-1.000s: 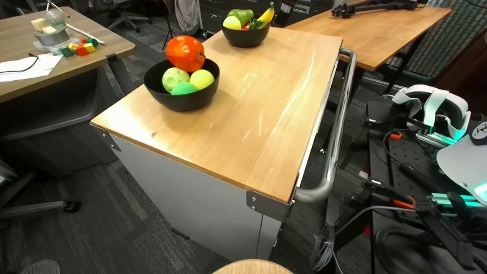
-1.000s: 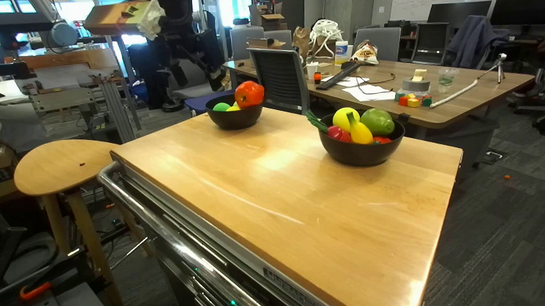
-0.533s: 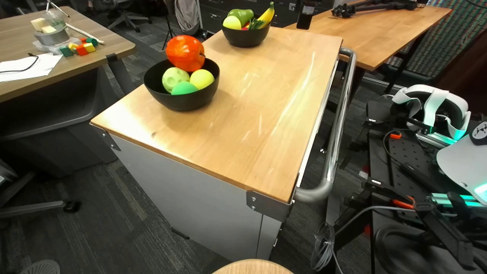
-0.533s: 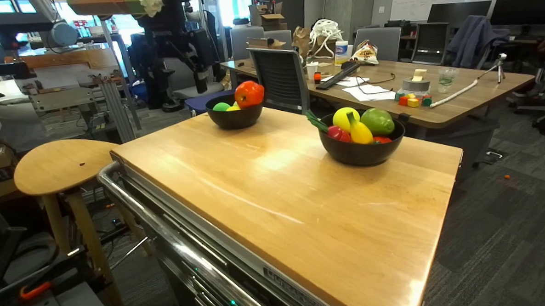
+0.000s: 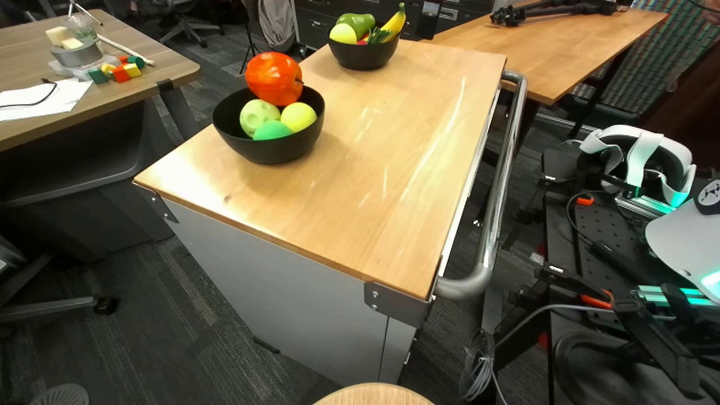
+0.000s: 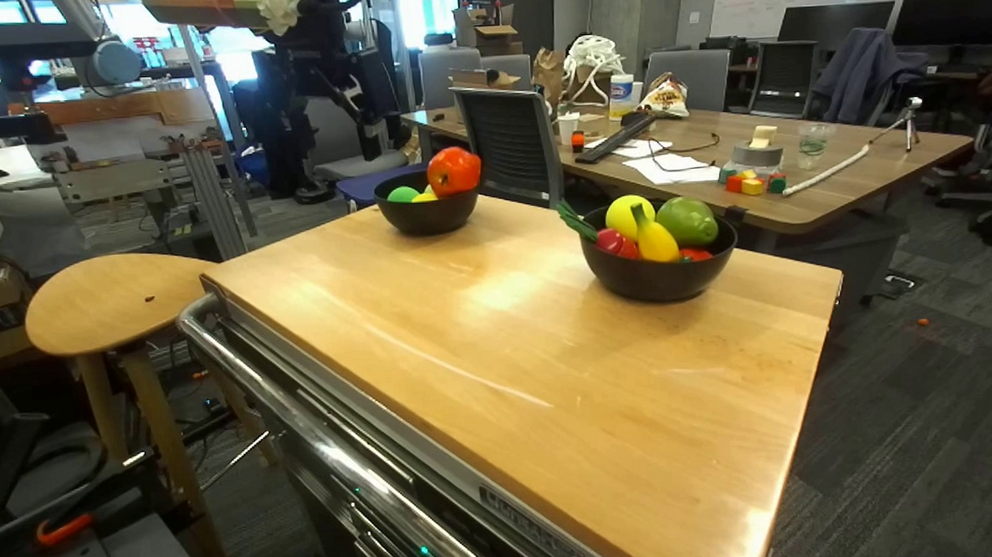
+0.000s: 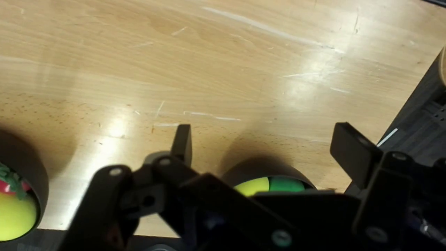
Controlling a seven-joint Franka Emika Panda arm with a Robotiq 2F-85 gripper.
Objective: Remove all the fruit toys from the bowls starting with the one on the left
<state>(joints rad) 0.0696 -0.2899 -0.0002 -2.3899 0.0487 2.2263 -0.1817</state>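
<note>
Tabletop [image 6: 508, 370] of pale, scratched wood fills the middle of an exterior view. At the right of that frame, a round black bowl [image 6: 659, 281] holds a toy banana [image 6: 655, 240], a plump green toy fruit [image 6: 689, 221], a round yellow toy fruit [image 6: 630, 215] and a dark-red toy fruit [image 6: 614, 244]. Upper left of centre stands a matching black bowl [image 6: 428, 219], with a large red-orange apple toy [image 6: 455, 171] rising above its rim. In an exterior view that bowl sits at the upper left, also holding a pale-green toy fruit [image 5: 259, 117], a yellow-green toy fruit [image 5: 298, 117] and a bright-green toy fruit [image 5: 273, 130].

The gripper [image 7: 265, 146] comes in from the bottom of the wrist view, its fingers [image 7: 352, 155] released and spread wide to left and right. Between them, at bottom centre, the bowl with the apple shows partly hidden behind the gripper's own body; the bowl with the banana is cut off by the left edge. In an exterior view the arm [image 6: 318, 39] enters at upper left, near the bowl with the apple; its dark parts blend into the background, so the gap is hard to judge. A metal handle [image 6: 326, 450] runs along the tabletop's lower-left edge, and a round wooden stool [image 6: 112, 299] stands at the left.
</note>
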